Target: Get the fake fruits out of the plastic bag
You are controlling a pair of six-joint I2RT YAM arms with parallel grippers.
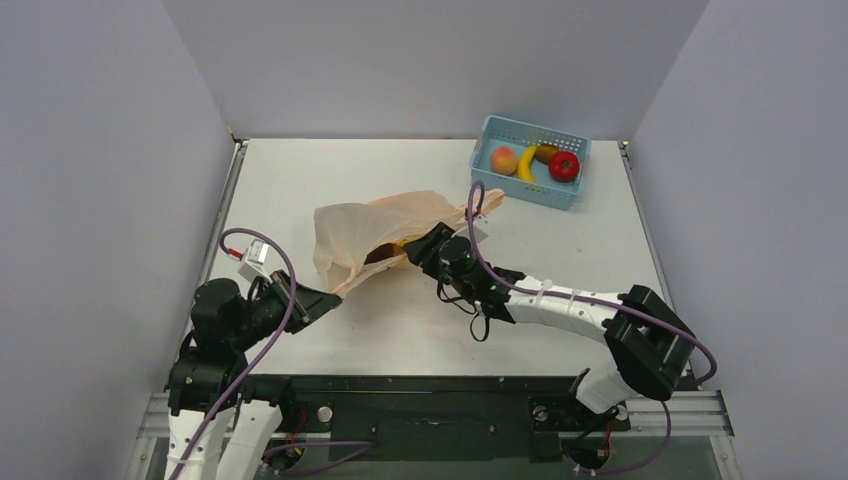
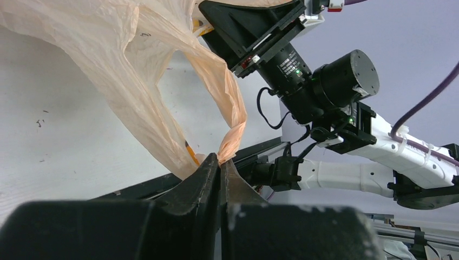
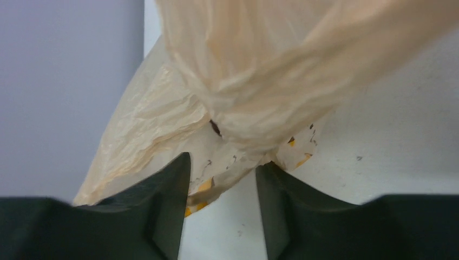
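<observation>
The pale-orange plastic bag [image 1: 360, 225] lies crumpled mid-table, with a dark fruit [image 1: 381, 254] showing through its open mouth. My left gripper [image 1: 328, 300] is at the bag's near-left end. In the left wrist view it [image 2: 221, 160] is shut on a twisted strip of the bag [image 2: 135, 65]. My right gripper [image 1: 421, 246] sits at the bag's right side. In the right wrist view it [image 3: 223, 163] stands open, its jaws on either side of a hanging edge of the bag [image 3: 254, 70]. A yellow banana [image 1: 527, 163] lies in the basket.
A blue basket [image 1: 530, 192] at the back right also holds a peach-coloured fruit [image 1: 504, 160], a red one [image 1: 565, 166] and an olive-brown one [image 1: 546, 152]. Grey walls enclose the table on three sides. The right arm [image 2: 325, 86] reaches in from the right to the bag.
</observation>
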